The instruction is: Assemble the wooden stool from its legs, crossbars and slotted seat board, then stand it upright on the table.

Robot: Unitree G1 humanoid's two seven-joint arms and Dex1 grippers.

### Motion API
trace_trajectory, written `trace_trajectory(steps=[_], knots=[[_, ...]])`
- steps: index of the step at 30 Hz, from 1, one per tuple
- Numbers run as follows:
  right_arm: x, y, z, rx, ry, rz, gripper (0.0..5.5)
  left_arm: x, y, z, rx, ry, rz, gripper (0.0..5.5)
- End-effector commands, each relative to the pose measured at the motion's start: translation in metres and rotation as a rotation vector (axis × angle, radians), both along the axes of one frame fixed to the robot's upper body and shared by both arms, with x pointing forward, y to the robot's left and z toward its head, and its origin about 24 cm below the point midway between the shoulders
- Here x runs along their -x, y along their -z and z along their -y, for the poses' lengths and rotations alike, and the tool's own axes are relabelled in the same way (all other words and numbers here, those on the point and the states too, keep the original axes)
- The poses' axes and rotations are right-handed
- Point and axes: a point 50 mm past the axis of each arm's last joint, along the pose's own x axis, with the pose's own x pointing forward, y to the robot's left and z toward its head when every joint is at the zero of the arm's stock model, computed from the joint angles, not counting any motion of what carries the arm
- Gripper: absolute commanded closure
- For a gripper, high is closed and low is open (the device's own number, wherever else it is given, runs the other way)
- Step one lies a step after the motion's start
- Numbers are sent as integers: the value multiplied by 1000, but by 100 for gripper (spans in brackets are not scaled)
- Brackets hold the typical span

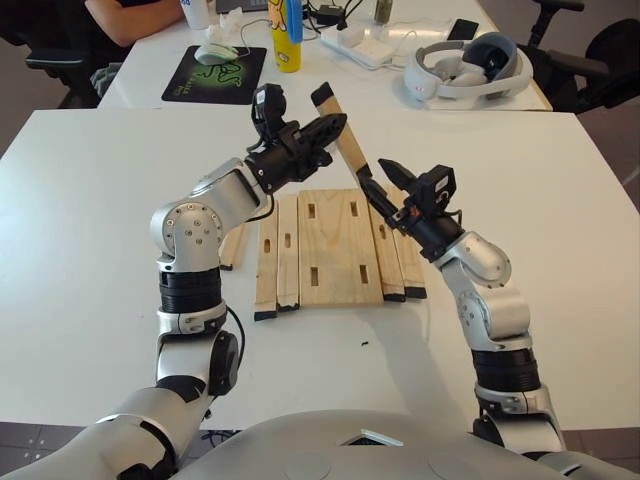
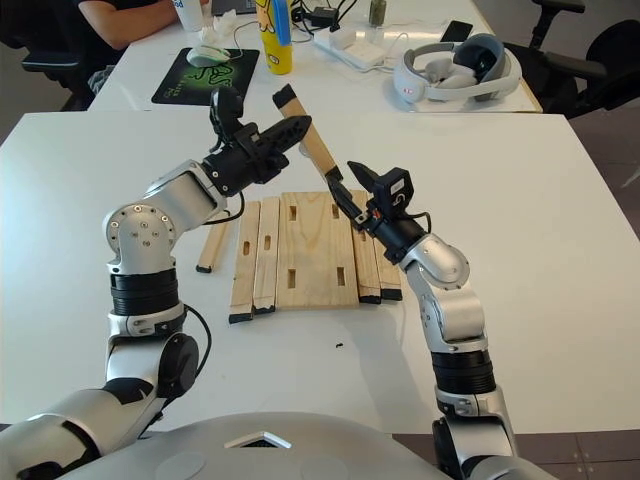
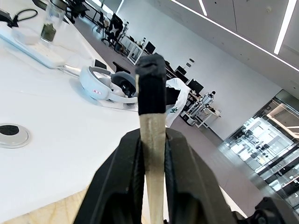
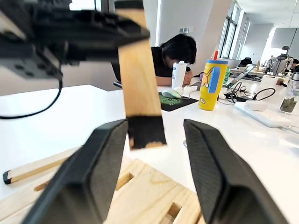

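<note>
Slotted seat board (image 1: 328, 245): one, with four slots. Wooden bars (image 1: 266, 260): six. One raised bar (image 1: 352, 155) is off the counter (image 1: 90, 200), three lie toward its left edge and two toward its right. Hands: two, left hand (image 1: 335, 125) and right hand (image 1: 378, 178). Rear counter (image 1: 145, 70): one headset (image 1: 465, 65), one yellow cup (image 1: 288, 35), one mouse pad (image 1: 215, 75).

Lying on the far desk (image 1: 145, 75), a black-and-green mouse pad (image 1: 195, 85), carrying a white mouse (image 1: 216, 51). Standing just beside the pad, a yellow tumbler (image 1: 287, 40). Sprawling farther right, a white power strip (image 1: 352, 42), then a white headset (image 1: 465, 65), sitting near a dark phone (image 1: 462, 29).
</note>
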Motion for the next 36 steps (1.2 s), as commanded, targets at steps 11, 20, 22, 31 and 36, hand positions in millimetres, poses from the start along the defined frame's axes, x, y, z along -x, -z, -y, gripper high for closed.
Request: trace_trajectory(steps=[11, 20, 22, 31, 36], knots=[[2, 41, 41, 166, 265, -131, 325, 37, -12, -40, -259, -375, 138, 507], [-7, 38, 61, 171, 423, -141, 325, 78, 42, -35, -364, -365, -75, 507], [-8, 36, 58, 169, 414, -137, 325, 79, 48, -34, -341, -386, -115, 507], [-10, 38, 36, 166, 307, -166, 325, 79, 56, -42, -326, -589, -111, 507], [-11, 38, 36, 174, 297, -173, 325, 85, 65, -44, -357, -625, -118, 507]])
